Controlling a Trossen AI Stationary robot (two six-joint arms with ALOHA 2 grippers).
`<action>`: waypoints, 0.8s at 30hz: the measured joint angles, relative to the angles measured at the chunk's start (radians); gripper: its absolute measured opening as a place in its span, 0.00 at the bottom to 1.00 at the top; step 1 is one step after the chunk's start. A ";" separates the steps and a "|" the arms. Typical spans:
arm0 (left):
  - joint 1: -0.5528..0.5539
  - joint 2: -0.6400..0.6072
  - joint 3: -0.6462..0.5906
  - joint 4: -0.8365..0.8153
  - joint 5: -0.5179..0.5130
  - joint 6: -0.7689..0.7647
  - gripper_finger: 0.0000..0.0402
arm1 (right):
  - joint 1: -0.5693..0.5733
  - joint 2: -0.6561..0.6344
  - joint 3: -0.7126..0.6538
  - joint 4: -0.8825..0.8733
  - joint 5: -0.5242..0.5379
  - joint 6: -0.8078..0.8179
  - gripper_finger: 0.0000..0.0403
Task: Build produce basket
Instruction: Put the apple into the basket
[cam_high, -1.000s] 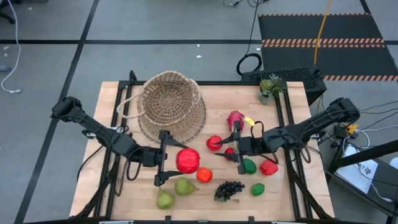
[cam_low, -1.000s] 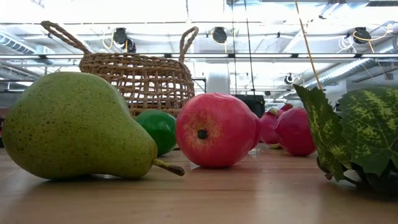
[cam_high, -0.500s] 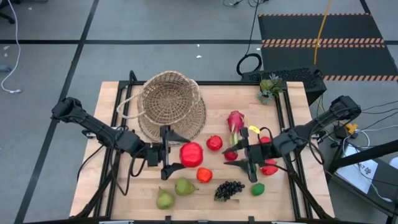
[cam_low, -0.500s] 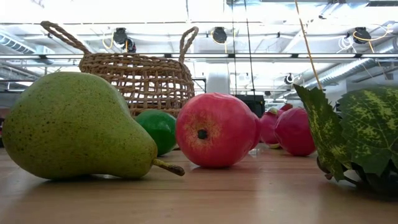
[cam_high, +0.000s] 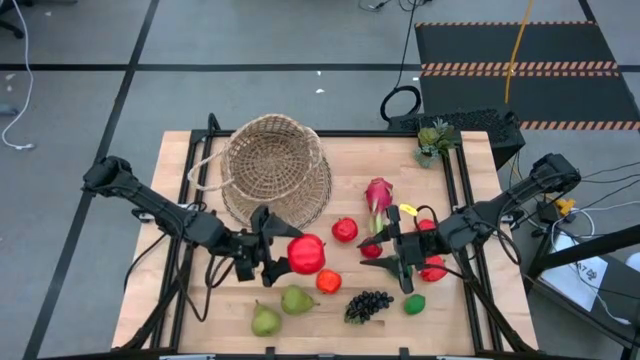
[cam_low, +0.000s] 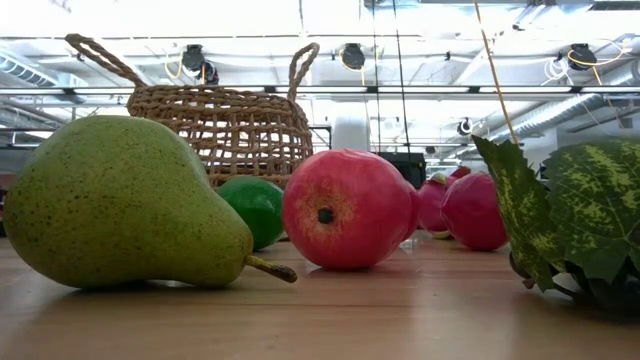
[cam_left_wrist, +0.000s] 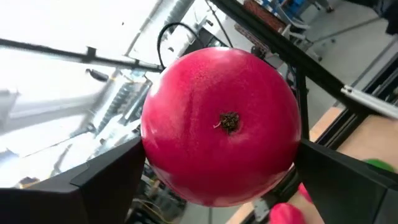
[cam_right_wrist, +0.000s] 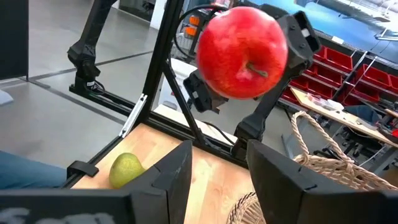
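The large round glossy red toy apple (cam_high: 306, 253) is sitting lifted off the wooden tabletop (cam_high: 190, 190), just in front of the round tan wicker basket (cam_high: 272, 168), clamped across its widest part by the left end effector (cam_high: 277, 255) spread wide. Smooth, rigid and probably light, it is likely slippery, so that grip suits it. The right end effector (cam_high: 392, 263) is hanging partly parted over the smaller fruits, gripping nothing I can make out.

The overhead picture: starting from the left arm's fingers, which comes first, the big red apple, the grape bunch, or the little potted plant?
1. Big red apple: held between the left gripper's fingers.
2. Grape bunch: toward the right, near the table's front edge.
3. Potted plant: far right corner.
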 joint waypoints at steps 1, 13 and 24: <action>0.000 0.000 0.000 0.000 0.000 0.021 0.99 | 0.000 0.000 0.000 0.000 0.000 0.000 0.37; 0.001 0.000 0.000 0.000 0.000 -0.033 0.99 | 0.000 0.000 0.000 0.001 0.000 0.000 0.37; 0.001 0.000 0.000 0.007 0.000 -0.465 0.99 | 0.000 0.000 0.000 0.001 0.000 0.001 0.37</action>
